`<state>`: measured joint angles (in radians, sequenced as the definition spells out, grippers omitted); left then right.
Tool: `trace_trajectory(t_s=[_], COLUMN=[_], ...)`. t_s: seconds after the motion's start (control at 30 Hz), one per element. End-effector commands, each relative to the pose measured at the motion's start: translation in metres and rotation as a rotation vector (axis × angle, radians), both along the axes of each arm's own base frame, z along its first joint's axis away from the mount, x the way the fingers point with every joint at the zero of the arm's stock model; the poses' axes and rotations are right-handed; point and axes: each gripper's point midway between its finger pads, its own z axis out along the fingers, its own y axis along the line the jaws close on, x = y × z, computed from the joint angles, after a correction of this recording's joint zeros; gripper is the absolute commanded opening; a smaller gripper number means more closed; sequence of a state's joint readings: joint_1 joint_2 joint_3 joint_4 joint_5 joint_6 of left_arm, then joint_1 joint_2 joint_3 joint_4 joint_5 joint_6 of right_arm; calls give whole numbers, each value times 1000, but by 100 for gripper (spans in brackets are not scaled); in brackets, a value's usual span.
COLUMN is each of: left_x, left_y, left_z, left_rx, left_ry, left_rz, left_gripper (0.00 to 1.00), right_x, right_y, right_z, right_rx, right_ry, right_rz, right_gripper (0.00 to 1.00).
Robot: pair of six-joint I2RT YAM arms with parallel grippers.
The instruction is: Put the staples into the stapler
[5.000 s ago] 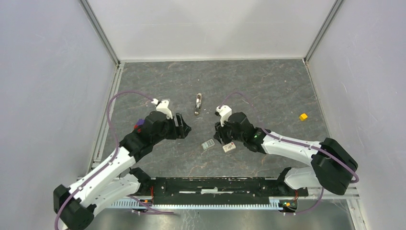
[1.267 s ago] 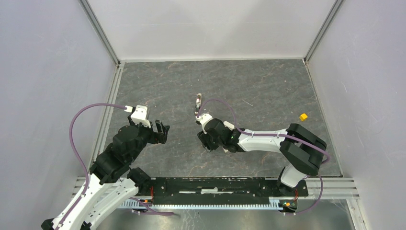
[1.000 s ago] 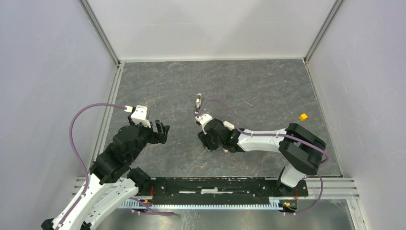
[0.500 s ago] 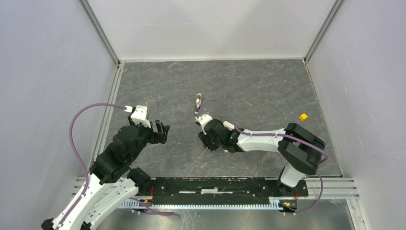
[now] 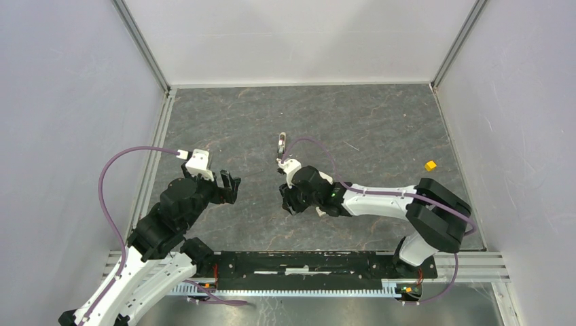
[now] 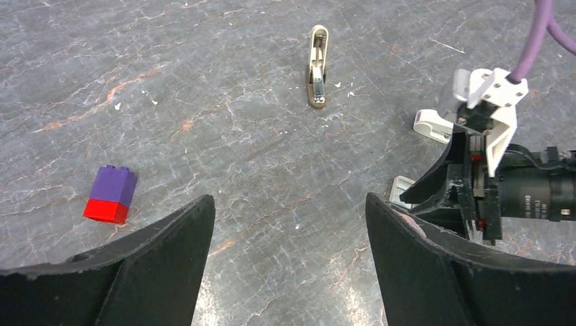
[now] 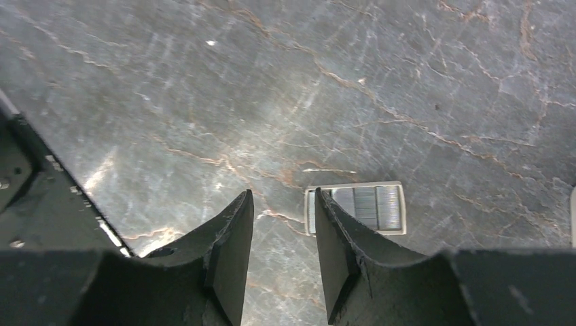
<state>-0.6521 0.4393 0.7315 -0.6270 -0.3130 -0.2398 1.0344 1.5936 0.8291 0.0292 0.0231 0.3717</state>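
Top view: left tool (image 5: pixel 229 187) hangs over the tabletop (image 5: pixel 353 115), left of centre. Right tool (image 5: pixel 288 201) points down near centre, and its arm covers the surface beneath it. The stapler (image 5: pixel 281 147) lies just beyond it on the far side. A yellow cube (image 5: pixel 430 165) sits well apart to the right.

Left wrist view: left tool is spread wide and holds nothing. The stapler lies opened flat. A purple-and-red block (image 6: pixel 111 194) sits well left of it.

Right wrist view: right tool's fingers are slightly apart and grip nothing. The staples (image 7: pixel 356 209) lie flat just outside one finger, which hides one end.
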Motion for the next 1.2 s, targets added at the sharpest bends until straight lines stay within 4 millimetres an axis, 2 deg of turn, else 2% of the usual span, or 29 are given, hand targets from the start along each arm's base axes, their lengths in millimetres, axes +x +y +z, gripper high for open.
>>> trace_trajectory(t_s=[0.0,0.1,0.2,0.37,0.57,0.83,1.17], left_x=[3,3,3,3,3,4,4], left_y=[1,1,1,1,2,1,1], left_z=[4,5,5,5,4,4,4], left_rx=[36,35,33,33,34,38,37], left_ry=[-35,-36,-39,-36,-36,-31,-33], left_rz=[-9,-10,-11,-11,-8,-8,-7], left_gripper=[88,88,88,88,88,88,88], right_x=[-13,-6,12,26,27,23,22], right_y=[18,10,-5,-15,-27,-21,-21], right_z=[32,32,24,11,0,-3,-16], right_rx=[157,133,21,-87,-174,-163,-199], right_ry=[12,-34,-111,-154,-180,-162,-144], right_rz=[53,33,-18,-40,-11,48,70], right_gripper=[44,44,44,43,36,36,36])
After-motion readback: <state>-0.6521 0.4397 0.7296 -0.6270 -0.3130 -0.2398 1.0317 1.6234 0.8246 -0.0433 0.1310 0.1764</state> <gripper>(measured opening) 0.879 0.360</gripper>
